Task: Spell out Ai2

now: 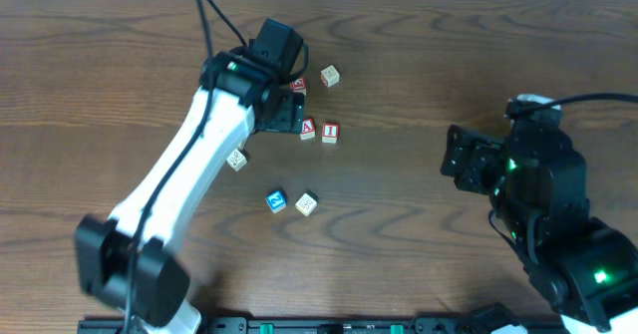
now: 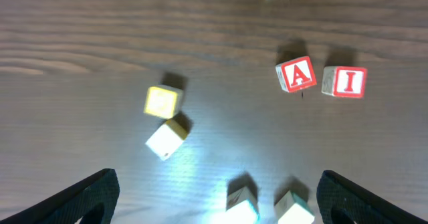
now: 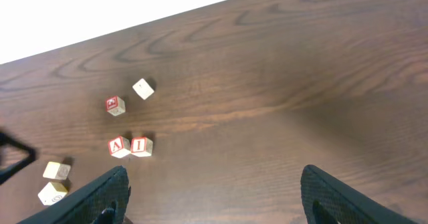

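Observation:
A red "A" block (image 1: pixel 308 129) and a red "I" block (image 1: pixel 330 132) lie side by side on the wooden table, and both show in the left wrist view (image 2: pixel 296 74) (image 2: pixel 344 81). My left gripper (image 1: pixel 282 110) hovers just left of them, open and empty (image 2: pixel 217 190). A red-faced block (image 1: pixel 298 85) lies behind them, half hidden by the gripper; I cannot read its marking. My right gripper (image 1: pixel 464 160) is open and empty at the right, far from the blocks (image 3: pixel 221 197). The right wrist view also shows the "A" block (image 3: pixel 119 146) and the "I" block (image 3: pixel 141 146).
A pale block (image 1: pixel 330 75) lies at the back. A yellowish block (image 1: pixel 236 160) lies left of the pair. A blue block (image 1: pixel 276 200) and a beige block (image 1: pixel 306 203) lie nearer the front. The left arm spans from front left to centre.

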Controlling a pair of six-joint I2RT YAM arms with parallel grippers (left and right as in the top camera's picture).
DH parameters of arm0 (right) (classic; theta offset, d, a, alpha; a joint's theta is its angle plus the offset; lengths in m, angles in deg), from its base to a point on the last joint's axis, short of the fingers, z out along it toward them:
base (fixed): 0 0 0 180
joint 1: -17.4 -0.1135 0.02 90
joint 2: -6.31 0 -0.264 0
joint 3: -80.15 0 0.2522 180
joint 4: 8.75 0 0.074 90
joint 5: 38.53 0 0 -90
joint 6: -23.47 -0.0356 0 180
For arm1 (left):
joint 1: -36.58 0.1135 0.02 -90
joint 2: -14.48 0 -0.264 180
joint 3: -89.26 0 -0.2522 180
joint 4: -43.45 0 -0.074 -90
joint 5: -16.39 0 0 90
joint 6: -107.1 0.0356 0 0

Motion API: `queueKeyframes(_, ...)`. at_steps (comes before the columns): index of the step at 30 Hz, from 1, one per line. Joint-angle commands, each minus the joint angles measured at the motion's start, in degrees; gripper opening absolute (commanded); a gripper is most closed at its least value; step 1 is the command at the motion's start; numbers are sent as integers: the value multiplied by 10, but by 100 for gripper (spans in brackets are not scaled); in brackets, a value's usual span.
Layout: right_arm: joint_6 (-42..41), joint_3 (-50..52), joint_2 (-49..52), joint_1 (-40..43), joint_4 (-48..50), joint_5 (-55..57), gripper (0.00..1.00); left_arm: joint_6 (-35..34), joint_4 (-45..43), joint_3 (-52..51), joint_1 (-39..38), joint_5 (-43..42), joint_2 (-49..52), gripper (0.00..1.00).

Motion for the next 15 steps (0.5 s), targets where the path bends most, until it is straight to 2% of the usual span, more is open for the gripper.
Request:
queueKeyframes(1,9,-2,1,2,-13,9,81,-15,-18,-2,12,-35,43,95)
queueKeyframes(6,9,-2,1,2,-31,9,81,-50,-40,-2,37,-28,104,96)
queueKeyframes(15,9,-2,1,2,-42,11,82,-38,-73,-30,68,-82,166,96)
